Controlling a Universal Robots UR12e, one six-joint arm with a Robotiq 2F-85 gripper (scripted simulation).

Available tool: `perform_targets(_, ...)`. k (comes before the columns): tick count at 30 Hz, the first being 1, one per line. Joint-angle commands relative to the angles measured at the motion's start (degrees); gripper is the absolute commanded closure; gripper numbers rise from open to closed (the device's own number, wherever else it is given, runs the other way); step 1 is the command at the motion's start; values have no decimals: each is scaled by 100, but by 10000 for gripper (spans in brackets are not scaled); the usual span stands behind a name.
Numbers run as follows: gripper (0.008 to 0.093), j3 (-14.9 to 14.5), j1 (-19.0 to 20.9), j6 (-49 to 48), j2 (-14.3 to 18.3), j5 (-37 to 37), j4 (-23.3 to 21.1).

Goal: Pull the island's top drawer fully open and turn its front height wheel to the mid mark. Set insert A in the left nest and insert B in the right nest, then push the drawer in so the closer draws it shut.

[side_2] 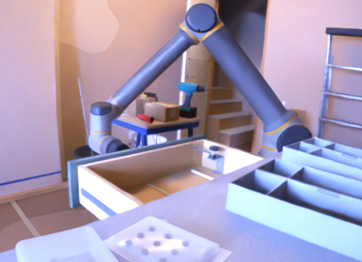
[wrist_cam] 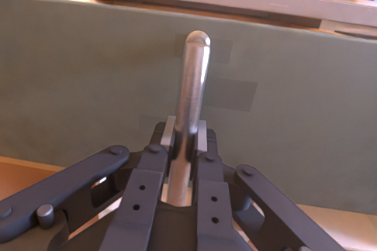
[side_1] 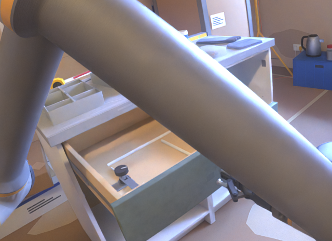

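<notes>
My gripper (wrist_cam: 185,133) (side_1: 228,182) stands in front of the island's top drawer (side_1: 139,163) (side_2: 159,175), at the grey-green drawer front (wrist_cam: 186,97). The drawer is pulled well out from under the counter and its wooden floor holds thin white divider strips. A black height wheel (side_1: 121,170) (side_2: 214,148) sits on a small bracket inside the drawer behind the front panel. A grey divided insert (side_1: 72,99) (side_2: 293,200) rests on the countertop, with a second divided tray (side_2: 331,154) behind it. The gripper is closed around the drawer's metal bar handle (wrist_cam: 190,112).
The arm's large forearm link (side_1: 187,93) crosses the side camera and hides part of the island. A white dimpled pad (side_2: 161,242) lies on the near counter. A blue cabinet with a kettle (side_1: 312,45) stands far right, and a table with a drill (side_2: 188,95) behind.
</notes>
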Motion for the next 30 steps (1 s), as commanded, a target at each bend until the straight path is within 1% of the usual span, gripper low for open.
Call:
perform_targets(1,934,-10,-6,0,0,-4,4)
perform_targets(9,934,-74,-43,0,31,-41,37)
perform_targets(30,934,-54,-32,0,21,-30,27)
